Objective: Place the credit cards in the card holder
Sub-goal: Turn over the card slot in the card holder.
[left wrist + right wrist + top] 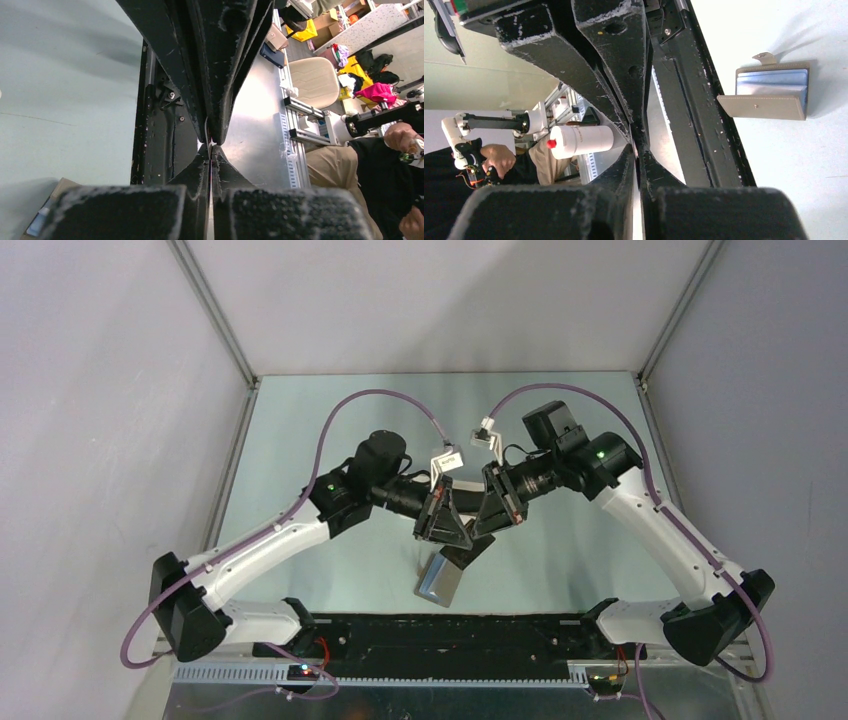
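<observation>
My two grippers meet tip to tip above the middle of the table, the left gripper point(447, 517) point(212, 146) facing the right gripper point(482, 512) point(639, 150). Both are shut on one thin black credit card, seen edge-on as a sliver point(207, 131) between the pressed fingers. A dark corner of the credit card point(480, 546) shows under the grippers. The card holder point(440, 581) point(769, 93), a grey-brown wallet, lies open on the table just below them, its silvery-blue inside up. One corner of the card holder point(47, 212) shows at the lower left of the left wrist view.
A black strip point(450, 625) and a metal rail point(400, 672) run along the near table edge between the arm bases. Grey walls close in the left, right and far sides. Off the table stand a white bottle point(579, 141) and a beige chair point(312, 75).
</observation>
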You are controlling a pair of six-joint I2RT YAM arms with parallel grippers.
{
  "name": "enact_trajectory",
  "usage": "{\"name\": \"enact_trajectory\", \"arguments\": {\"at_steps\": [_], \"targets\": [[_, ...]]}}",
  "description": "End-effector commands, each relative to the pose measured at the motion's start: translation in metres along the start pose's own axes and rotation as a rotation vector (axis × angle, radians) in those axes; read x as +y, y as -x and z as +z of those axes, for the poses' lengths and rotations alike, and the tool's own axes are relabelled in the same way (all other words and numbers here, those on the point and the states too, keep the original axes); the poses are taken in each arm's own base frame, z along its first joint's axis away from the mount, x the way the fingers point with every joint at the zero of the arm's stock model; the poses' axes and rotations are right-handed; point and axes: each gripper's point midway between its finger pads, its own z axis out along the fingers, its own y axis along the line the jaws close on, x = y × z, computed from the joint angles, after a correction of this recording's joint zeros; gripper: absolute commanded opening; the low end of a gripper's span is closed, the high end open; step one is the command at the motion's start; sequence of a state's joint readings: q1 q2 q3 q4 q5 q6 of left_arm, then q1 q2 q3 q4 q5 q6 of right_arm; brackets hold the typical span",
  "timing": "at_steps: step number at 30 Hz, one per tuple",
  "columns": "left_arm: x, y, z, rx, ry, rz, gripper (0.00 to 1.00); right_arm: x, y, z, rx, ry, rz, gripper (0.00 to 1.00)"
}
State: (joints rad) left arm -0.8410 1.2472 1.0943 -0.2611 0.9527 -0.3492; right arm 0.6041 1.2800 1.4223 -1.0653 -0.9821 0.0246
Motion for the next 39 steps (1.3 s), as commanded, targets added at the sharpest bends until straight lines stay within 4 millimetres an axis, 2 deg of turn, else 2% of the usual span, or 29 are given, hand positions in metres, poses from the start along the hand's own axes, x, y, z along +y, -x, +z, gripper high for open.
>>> {"name": "enact_trajectory", "arguments": {"at_steps": [1, 2, 3, 4, 5, 6, 7, 9, 10, 11, 12, 13, 14, 15, 16, 17, 20, 26, 28, 31, 36, 39], "targets": [[-0.007, 0.016, -0.003, -0.042, 0.011, 0.041, 0.00, -0.003, 0.019, -0.010, -0.083, -0.079, -0.012, 0.27], [-0.006, 0.017, -0.005, -0.054, 0.029, 0.042, 0.00, -0.006, 0.024, -0.014, -0.115, -0.106, 0.018, 0.38], [0.000, 0.020, -0.006, -0.076, 0.074, 0.035, 0.00, -0.011, 0.034, -0.022, -0.176, -0.160, 0.000, 0.62], [0.002, 0.022, -0.009, -0.099, 0.107, 0.036, 0.00, -0.014, 0.037, -0.025, -0.208, -0.184, 0.035, 0.72], [0.013, 0.028, -0.012, -0.142, 0.189, 0.013, 0.00, -0.015, 0.046, -0.035, -0.277, -0.225, 0.010, 0.89], [0.015, 0.031, -0.017, -0.178, 0.225, 0.013, 0.00, -0.018, 0.052, -0.037, -0.319, -0.247, 0.022, 0.96], [0.027, 0.038, -0.023, -0.238, 0.316, -0.021, 0.00, -0.013, 0.054, -0.044, -0.362, -0.251, 0.027, 0.98], [0.028, 0.051, -0.042, -0.369, 0.404, -0.045, 0.00, -0.016, 0.054, -0.046, -0.405, -0.252, 0.050, 0.99], [0.032, 0.053, -0.045, -0.422, 0.420, -0.048, 0.00, -0.014, 0.057, -0.047, -0.426, -0.238, 0.039, 0.99], [0.026, 0.063, -0.058, -0.524, 0.438, -0.079, 0.00, -0.015, 0.053, -0.046, -0.431, -0.228, 0.063, 0.99], [0.030, 0.069, -0.065, -0.618, 0.448, -0.083, 0.00, -0.010, 0.055, -0.045, -0.439, -0.194, 0.047, 0.99], [0.029, 0.062, -0.070, -0.671, 0.428, -0.128, 0.00, -0.011, 0.051, -0.042, -0.436, -0.172, 0.070, 0.99], [0.019, 0.075, -0.077, -0.765, 0.388, -0.136, 0.00, -0.005, 0.052, -0.040, -0.435, -0.126, 0.050, 0.97], [0.017, 0.070, -0.082, -0.796, 0.373, -0.145, 0.00, -0.006, 0.049, -0.036, -0.427, -0.101, 0.077, 0.95], [0.008, 0.077, -0.086, -0.846, 0.331, -0.147, 0.00, 0.002, 0.051, -0.034, -0.427, -0.050, 0.048, 0.92], [0.002, 0.078, -0.089, -0.868, 0.303, -0.137, 0.00, 0.001, 0.049, -0.029, -0.416, -0.022, 0.079, 0.90], [-0.015, 0.078, -0.087, -0.860, 0.222, -0.135, 0.00, 0.015, 0.050, -0.018, -0.395, 0.074, 0.044, 0.83], [-0.040, 0.082, -0.084, -0.832, 0.118, -0.106, 0.00, 0.031, 0.056, 0.000, -0.354, 0.167, 0.014, 0.67], [-0.041, 0.082, -0.085, -0.834, 0.112, -0.106, 0.00, 0.035, 0.060, 0.001, -0.357, 0.191, 0.005, 0.64], [-0.040, 0.081, -0.086, -0.841, 0.114, -0.109, 0.00, 0.040, 0.064, 0.002, -0.362, 0.217, 0.000, 0.51], [-0.041, 0.081, -0.085, -0.842, 0.107, -0.111, 0.00, 0.043, 0.068, 0.005, -0.359, 0.238, 0.013, 0.47], [-0.042, 0.081, -0.085, -0.836, 0.100, -0.108, 0.00, 0.046, 0.070, 0.005, -0.363, 0.252, 0.010, 0.39]]}}
